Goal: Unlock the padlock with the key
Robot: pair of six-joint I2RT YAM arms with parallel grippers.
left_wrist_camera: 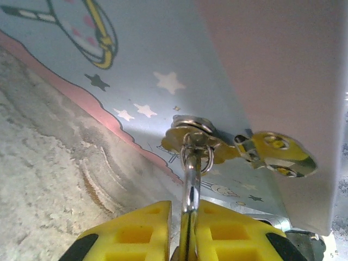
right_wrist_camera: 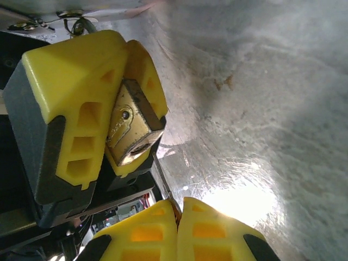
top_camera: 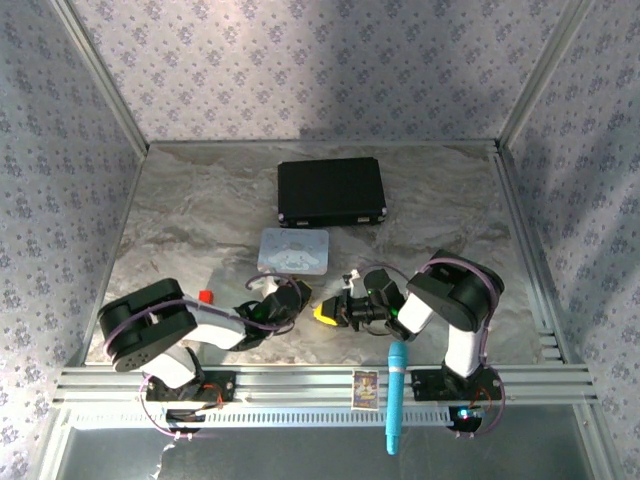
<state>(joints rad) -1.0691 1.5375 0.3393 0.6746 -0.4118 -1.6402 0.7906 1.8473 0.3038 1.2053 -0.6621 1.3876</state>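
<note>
One small brass padlock sits clamped between the yellow fingers of the left gripper, over the grey marbled bench. In the right wrist view its body is tilted: the looped end points up and to the left. The flat bottom face, where the keyhole should be, points down and to the right, toward the right gripper. In the left wrist view the thin silver shackle pokes out past the left gripper's tips. It carries a small ring with gold-toned bits of metal, close in front of the pastel tin. The right gripper is closed too, its two fingers pressed together on a thin metal sliver that is most likely the key. That sliver runs from the right gripper up and to the left, roughly in line with the padlock's long axis. Its far end lies right at the edge of the bottom face, and whether the tip is inside the keyhole cannot be told. From above, the two grippers meet tip to tip near the front middle of the bench, just in front of the tin. The coming move likely turns on lining the key's tip up with the keyhole and pushing along that diagonal.
</note>
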